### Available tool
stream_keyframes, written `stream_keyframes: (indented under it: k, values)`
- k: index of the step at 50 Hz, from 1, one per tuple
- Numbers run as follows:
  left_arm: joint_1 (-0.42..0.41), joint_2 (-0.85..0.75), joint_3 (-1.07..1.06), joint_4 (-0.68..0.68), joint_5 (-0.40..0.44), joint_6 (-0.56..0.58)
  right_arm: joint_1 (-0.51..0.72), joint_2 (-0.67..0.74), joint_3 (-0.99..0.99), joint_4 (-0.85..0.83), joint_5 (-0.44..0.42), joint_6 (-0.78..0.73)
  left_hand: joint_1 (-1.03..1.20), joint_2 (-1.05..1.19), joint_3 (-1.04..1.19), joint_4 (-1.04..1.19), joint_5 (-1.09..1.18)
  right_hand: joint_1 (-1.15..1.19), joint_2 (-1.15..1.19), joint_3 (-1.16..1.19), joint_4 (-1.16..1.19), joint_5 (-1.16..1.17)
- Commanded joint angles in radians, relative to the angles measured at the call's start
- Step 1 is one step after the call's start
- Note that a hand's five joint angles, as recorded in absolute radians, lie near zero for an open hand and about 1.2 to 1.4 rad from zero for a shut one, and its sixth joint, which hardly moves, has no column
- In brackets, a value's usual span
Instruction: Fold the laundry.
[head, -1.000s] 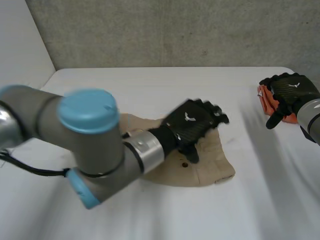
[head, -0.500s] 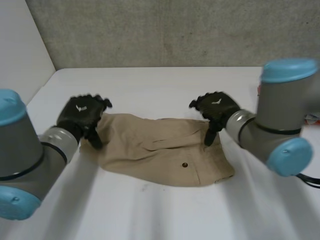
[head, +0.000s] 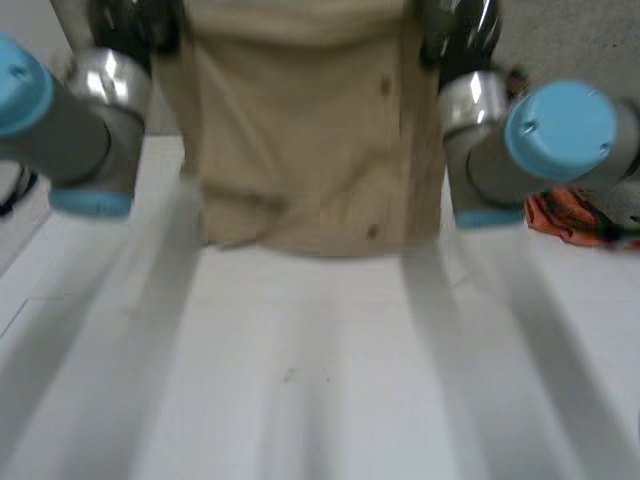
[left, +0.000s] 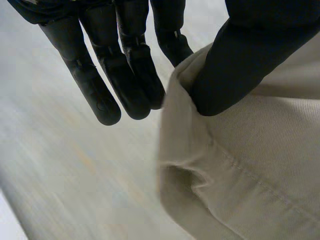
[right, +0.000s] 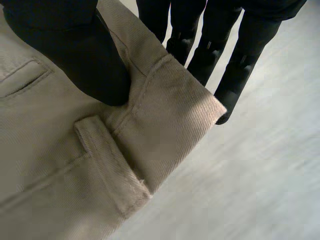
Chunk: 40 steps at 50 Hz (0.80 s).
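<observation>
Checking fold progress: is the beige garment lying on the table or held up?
Held up: the garment hangs spread between the left hand and right hand, each pinching its upper edge, over the table.

The beige garment (head: 300, 140) runs past the head view's upper edge, which also cuts off most of the left hand (head: 135, 20) and right hand (head: 462, 25). At the right, the right arm (head: 540, 140) hides part of an orange cloth (head: 575, 218).
</observation>
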Motion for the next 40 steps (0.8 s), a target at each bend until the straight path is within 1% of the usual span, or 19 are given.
stream_keyframes:
  k: [1,5,8,11,12,13,14,18,21,22,25,26,29,30,33,34,37,38,40]
  values:
    - [0.019,0.004,0.079,0.196,0.056,-0.088,-0.002,-0.046,-0.044,-0.096,-0.012,0.083,0.234,0.201,0.207,0.199,0.246,0.277,0.227,0.210,0.200,0.247]
    - [0.007,0.007,-0.008,0.108,0.059,-0.099,-0.002,-0.049,0.012,-0.043,-0.048,0.087,0.234,0.201,0.207,0.199,0.246,0.277,0.227,0.210,0.200,0.247]
    - [-0.011,0.028,-0.201,0.058,0.058,-0.088,-0.012,-0.063,0.126,0.055,-0.099,0.087,0.234,0.201,0.207,0.199,0.246,0.277,0.227,0.210,0.200,0.247]
    - [-0.033,0.097,-0.417,0.035,0.065,-0.071,-0.017,-0.056,0.204,0.169,-0.101,0.081,0.234,0.201,0.207,0.199,0.246,0.277,0.227,0.210,0.200,0.247]
    - [-0.037,0.111,-0.468,0.033,0.068,-0.065,-0.017,-0.048,0.244,0.254,-0.101,0.077,0.234,0.201,0.207,0.199,0.246,0.277,0.227,0.210,0.200,0.247]
    - [-0.040,0.122,-0.513,0.033,0.068,-0.057,-0.017,-0.042,0.259,0.290,-0.102,0.074,0.234,0.201,0.207,0.199,0.246,0.277,0.227,0.210,0.200,0.247]
    - [-0.048,0.135,-0.594,0.035,0.068,-0.039,-0.015,-0.025,0.294,0.355,-0.105,0.065,0.234,0.201,0.207,0.199,0.246,0.277,0.227,0.210,0.200,0.247]
    - [-0.060,0.162,-0.758,0.015,0.070,0.041,-0.019,-0.019,0.374,0.494,-0.117,0.026,0.234,0.201,0.207,0.199,0.246,0.277,0.227,0.210,0.200,0.247]
    - [-0.073,0.197,-0.829,-0.033,0.068,0.108,-0.019,-0.026,0.425,0.554,-0.119,-0.011,0.234,0.201,0.207,0.199,0.246,0.277,0.227,0.210,0.200,0.247]
    - [-0.077,0.235,-0.870,-0.089,0.065,0.155,-0.017,-0.034,0.459,0.593,-0.121,-0.041,0.234,0.201,0.207,0.199,0.246,0.277,0.227,0.210,0.200,0.247]
    - [-0.080,0.297,-0.921,-0.207,0.061,0.229,-0.019,-0.057,0.514,0.663,-0.122,-0.089,0.234,0.201,0.207,0.199,0.246,0.277,0.227,0.210,0.200,0.247]
    - [-0.080,0.339,-0.944,-0.299,0.055,0.277,-0.017,-0.101,0.551,0.721,-0.114,-0.121,0.234,0.201,0.207,0.199,0.246,0.277,0.227,0.210,0.200,0.247]
    - [-0.083,0.418,-0.975,-0.456,0.051,0.338,-0.017,-0.207,0.612,0.819,-0.108,-0.158,0.234,0.201,0.207,0.199,0.246,0.277,0.227,0.210,0.200,0.247]
    - [-0.087,0.477,-0.989,-0.581,0.048,0.364,-0.019,-0.280,0.656,0.892,-0.108,-0.173,0.234,0.201,0.207,0.199,0.246,0.277,0.227,0.210,0.200,0.247]
    - [-0.090,0.565,-0.999,-0.787,0.042,0.395,-0.019,-0.380,0.723,1.012,-0.111,-0.201,0.234,0.201,0.207,0.199,0.246,0.277,0.227,0.210,0.200,0.247]
    - [-0.093,0.603,-1.001,-0.918,0.042,0.406,-0.017,-0.445,0.764,1.095,-0.114,-0.224,0.234,0.201,0.207,0.199,0.246,0.277,0.227,0.210,0.200,0.247]
    - [-0.093,0.645,-1.003,-1.101,0.054,0.408,-0.020,-0.525,0.818,1.195,-0.127,-0.274,0.234,0.201,0.207,0.199,0.246,0.277,0.227,0.210,0.200,0.247]
    - [-0.096,0.657,-1.000,-1.195,0.059,0.409,-0.026,-0.564,0.848,1.239,-0.128,-0.310,0.234,0.201,0.207,0.199,0.246,0.277,0.227,0.210,0.200,0.247]
    - [-0.103,0.653,-0.984,-1.255,0.071,0.417,-0.041,-0.585,0.878,1.261,-0.128,-0.340,0.234,0.201,0.207,0.199,0.246,0.277,0.227,0.210,0.200,0.247]
